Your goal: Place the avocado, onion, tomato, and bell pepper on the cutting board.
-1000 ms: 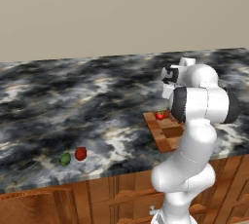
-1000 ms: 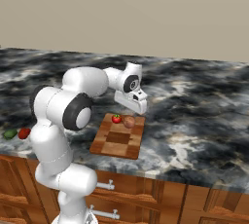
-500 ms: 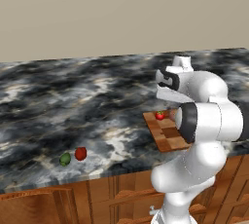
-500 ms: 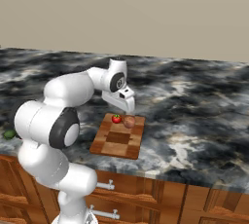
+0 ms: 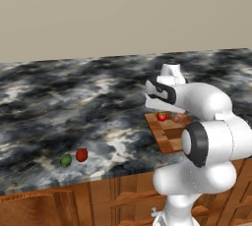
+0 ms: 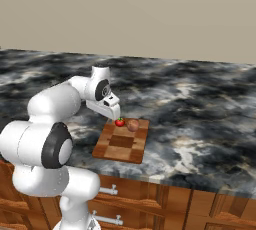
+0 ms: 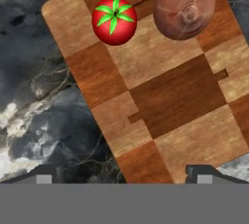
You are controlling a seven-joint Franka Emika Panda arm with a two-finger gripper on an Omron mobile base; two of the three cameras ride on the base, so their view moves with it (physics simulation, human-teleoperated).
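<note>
The checkered wooden cutting board (image 5: 169,134) (image 6: 121,143) (image 7: 170,96) lies at the counter's front edge. On its far end sit the bright red tomato (image 5: 162,116) (image 6: 119,122) (image 7: 114,21) and the pinkish-brown onion (image 5: 177,118) (image 6: 132,124) (image 7: 185,6), side by side. My gripper (image 5: 156,107) (image 6: 114,116) (image 7: 124,175) hangs open just above the board's far left corner, with nothing between its fingers. Far to the left, near the counter's front edge, the dark green avocado (image 5: 66,160) and the deeper-red bell pepper (image 5: 81,155) rest next to each other.
The dark marbled counter (image 5: 74,107) (image 6: 200,119) stretches wide to both sides of the board, with a plain wall behind it. Wooden cabinet fronts (image 6: 165,199) run below the front edge. My own upper arm stands in front of the board's near end in the left base view.
The hand has swung left and lower, from beyond the board's far end to its far left corner. The tomato and onion have stayed put on the board.
</note>
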